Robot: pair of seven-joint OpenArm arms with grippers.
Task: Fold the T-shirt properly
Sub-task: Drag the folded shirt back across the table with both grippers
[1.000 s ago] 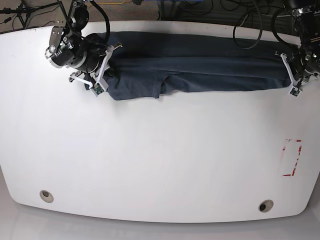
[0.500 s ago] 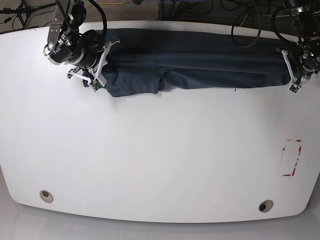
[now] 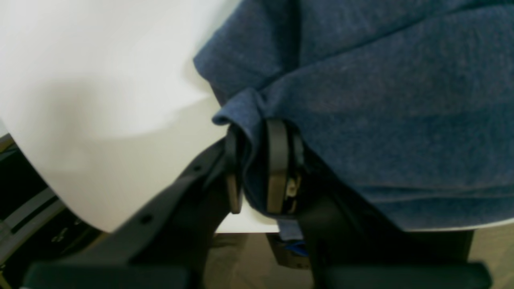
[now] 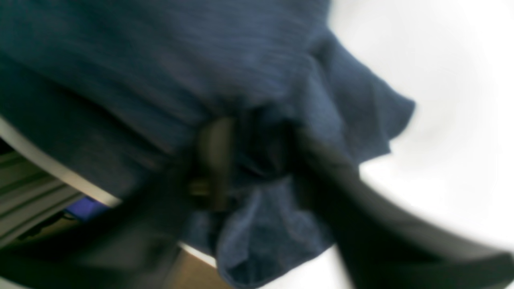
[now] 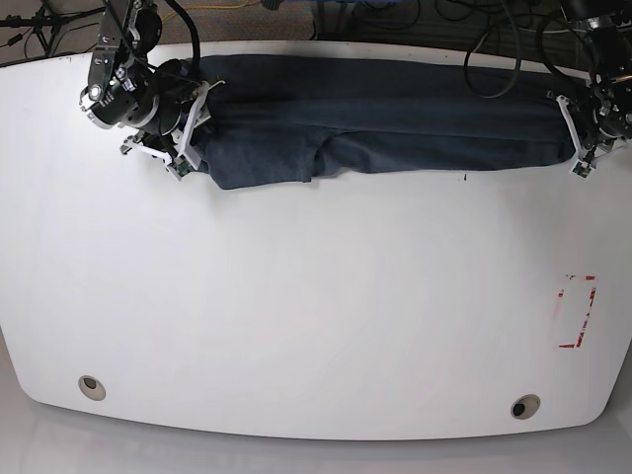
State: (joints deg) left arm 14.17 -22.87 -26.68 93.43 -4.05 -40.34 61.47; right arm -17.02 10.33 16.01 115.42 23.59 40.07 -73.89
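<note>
**A:** Just pulled back again? Already lay along the far edge of the table (image 5: pixel 316 316) a second ago, pretty sure.

**B:** Yep, dragged a touch further toward the far edge. Now stretched as one long dark band, the T-shirt (image 5: pixel 395 123), running along that far edge nearly from corner to corner. Both arms tucked further back with it too, the one on the base view's right the most.

**A:** Still gripped at both ends?

**B:** Half and half. Left jaws, seen from the left wrist: pressed close, with a fold of blue cloth (image 3: pixel 257 112) pinched between the pads, right by the table's rim. Maybe starting to ease off, hard to call. Right jaws: blurry in the right wrist view, but spread apart by the look of it, with bunched fabric (image 4: pixel 257 224) sitting loose in the gap rather than clamped.

**A:** So letting go after the pull, then.

**B:** Reads that way. Probably a stretch-and-lay step wrapping up, not a finished fold. Not tidy yet either: a flap (image 5: pixel 262 168) hanging lower than the rest, toward the near side, close to the right arm's end. Bottom edge uneven because of it.

**A:** Risk?

**B:** Really close to the far edge, maybe some cloth draping over it already at the right arm's end. Worth a re-grip and a fold back toward the middle, would guess.
</note>
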